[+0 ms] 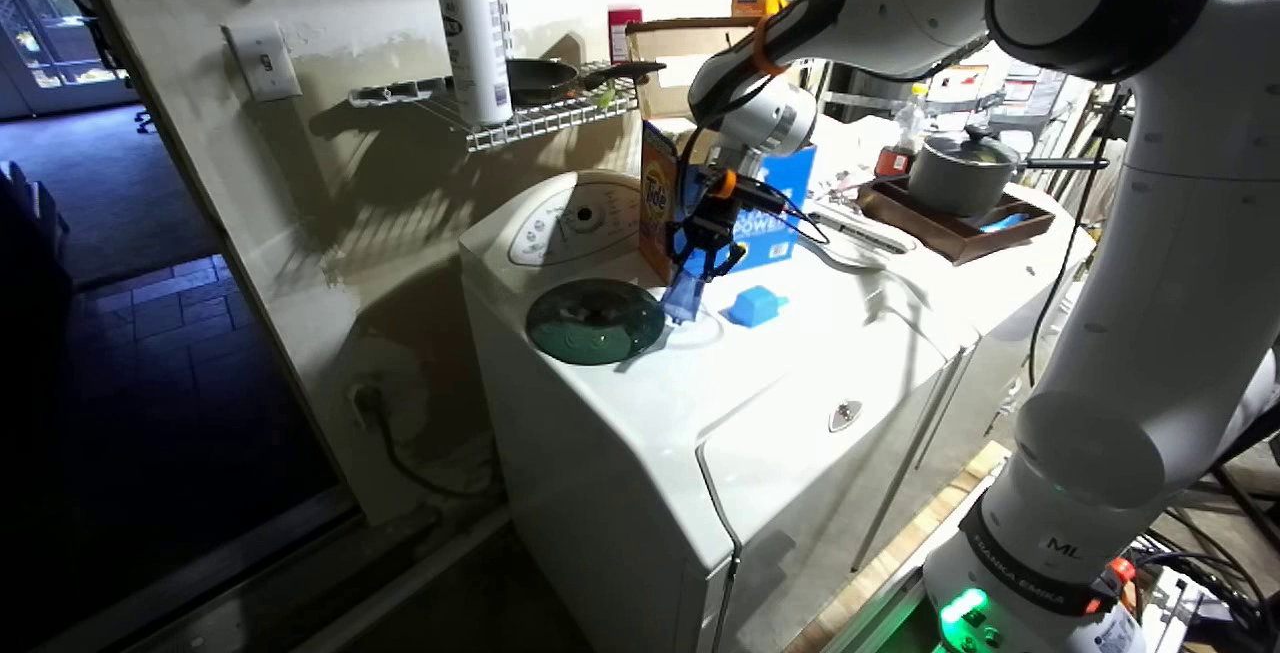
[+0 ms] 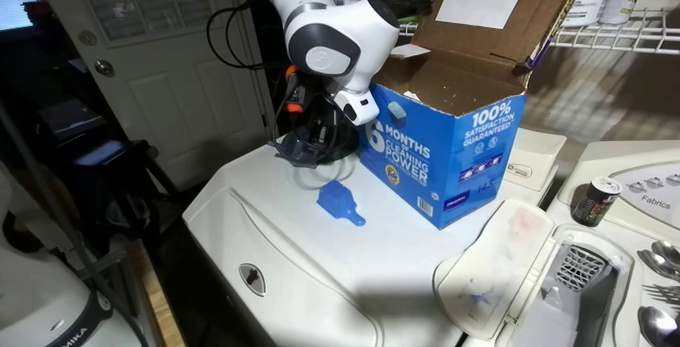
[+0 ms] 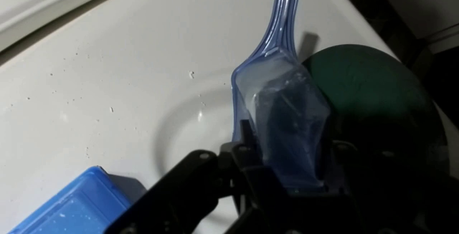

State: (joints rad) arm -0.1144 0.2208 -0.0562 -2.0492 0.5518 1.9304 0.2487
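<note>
Hand [image 3: 285,141] clamped on translucent blue scoop [image 3: 281,94], body between fingers [image 3: 247,137], handle [image 3: 286,8] jutting beyond.

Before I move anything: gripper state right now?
Gripper: closed, holding the translucent blue scoop by its cup.

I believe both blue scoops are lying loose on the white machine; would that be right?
Not quite: only the opaque blue scoop lies loose on the white machine; the see-through blue scoop is held by the tool, as the wrist view shows.
</note>
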